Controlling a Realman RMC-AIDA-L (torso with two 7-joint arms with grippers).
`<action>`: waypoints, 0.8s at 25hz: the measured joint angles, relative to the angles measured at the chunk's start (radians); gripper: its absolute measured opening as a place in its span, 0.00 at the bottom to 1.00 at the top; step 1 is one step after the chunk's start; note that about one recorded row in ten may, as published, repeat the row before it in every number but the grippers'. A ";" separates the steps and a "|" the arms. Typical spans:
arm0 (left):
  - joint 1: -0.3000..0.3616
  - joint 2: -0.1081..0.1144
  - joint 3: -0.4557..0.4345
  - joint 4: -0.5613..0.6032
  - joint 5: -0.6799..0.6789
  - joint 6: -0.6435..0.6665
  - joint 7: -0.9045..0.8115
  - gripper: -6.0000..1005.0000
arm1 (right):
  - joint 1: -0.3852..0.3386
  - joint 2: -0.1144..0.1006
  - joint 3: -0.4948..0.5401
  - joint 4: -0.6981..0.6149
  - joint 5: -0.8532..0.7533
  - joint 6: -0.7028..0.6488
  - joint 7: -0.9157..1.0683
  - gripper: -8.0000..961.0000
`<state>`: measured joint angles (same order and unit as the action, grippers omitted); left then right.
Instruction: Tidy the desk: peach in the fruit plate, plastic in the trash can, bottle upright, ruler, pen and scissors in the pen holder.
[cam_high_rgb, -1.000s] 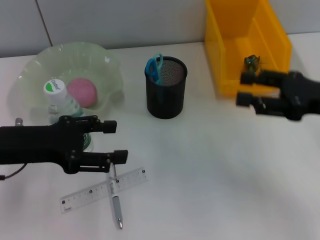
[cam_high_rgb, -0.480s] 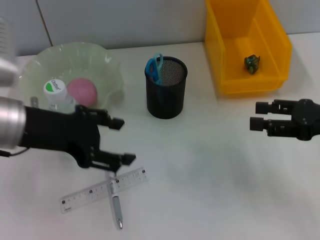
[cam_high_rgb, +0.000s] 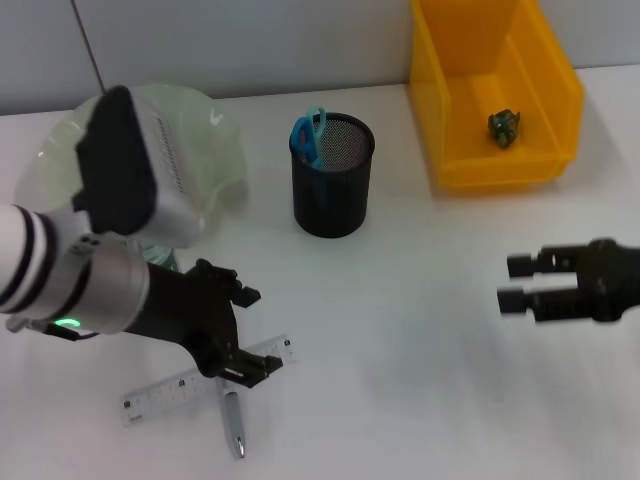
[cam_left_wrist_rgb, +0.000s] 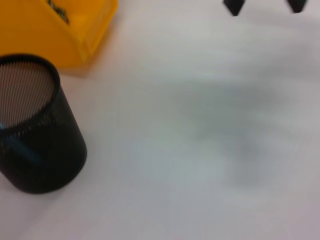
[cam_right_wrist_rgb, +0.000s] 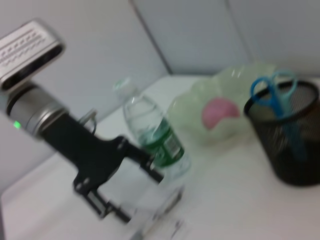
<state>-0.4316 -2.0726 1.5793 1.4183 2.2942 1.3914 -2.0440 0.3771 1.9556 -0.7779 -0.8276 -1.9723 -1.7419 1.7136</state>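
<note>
Since a moment ago the left gripper (cam_high_rgb: 250, 330) has been tipped downward, its spread, empty fingers now poised just above the ruler (cam_high_rgb: 165, 392) and pen (cam_high_rgb: 233, 421). The right gripper (cam_high_rgb: 518, 282), also released, has been drawn lower. Only the right wrist view reveals the bottle (cam_right_wrist_rgb: 156, 136) upright behind those fingers.

Silver-and-white left arm, green light, black left gripper (cam_high_rgb: 247, 333), black right gripper (cam_high_rgb: 517, 282)

The left gripper (cam_high_rgb: 248, 334) has swung down over the ruler (cam_high_rgb: 160, 392), its wrist now hiding the peach. The right gripper (cam_high_rgb: 518, 282) has drawn back from the trash can (cam_high_rgb: 545, 95).
</note>
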 joint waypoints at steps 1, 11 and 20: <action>0.000 0.000 0.000 0.000 0.000 0.000 0.000 0.81 | 0.007 0.000 0.001 -0.001 -0.021 -0.011 0.000 0.75; -0.070 0.000 0.011 -0.107 0.009 -0.006 -0.073 0.81 | 0.020 0.032 -0.004 -0.132 -0.186 -0.061 -0.116 0.75; -0.109 0.000 0.001 -0.148 0.017 0.008 -0.123 0.81 | 0.074 0.046 -0.010 -0.170 -0.248 -0.128 -0.164 0.75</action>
<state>-0.5402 -2.0724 1.5805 1.2698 2.3108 1.3993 -2.1671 0.4509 2.0020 -0.7883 -0.9979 -2.2205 -1.8702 1.5498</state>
